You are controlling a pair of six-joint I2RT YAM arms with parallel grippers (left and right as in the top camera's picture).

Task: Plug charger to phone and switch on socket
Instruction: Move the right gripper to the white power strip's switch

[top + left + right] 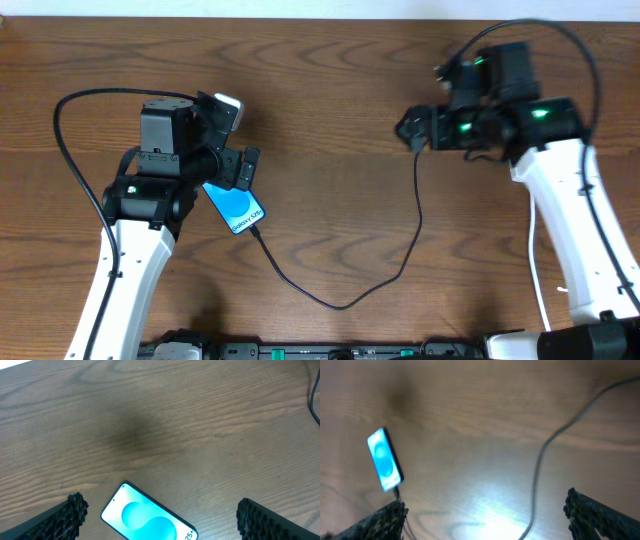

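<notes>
The left claw (161,505) hangs over the wooden tabletop (330,80) with its jaws spread wide, gripping nothing. Right beneath it lies the phone (150,517), flat on the wood with its bright blue screen up. In the left wrist view the phone sits in the gap between the jaws and touches neither one. From overhead it lies on a slant just below that claw, with the white strip at its lower end.

Over to the charger (340,300): its thin black cable meets the phone's lower end. The tip looks seated there, though the views are too small and blurred to be sure. From the phone the cable swings down in a loose loop across the middle of the tabletop. It then climbs straight up and disappears under the right claw (485,502).

That right claw is released too, jaws wide apart and nothing between them. Its own camera shows the cable running along the wood below and the phone well off to one side.

A white shape (228,103) peeks out beside the left wrist, too hidden to name.
</notes>
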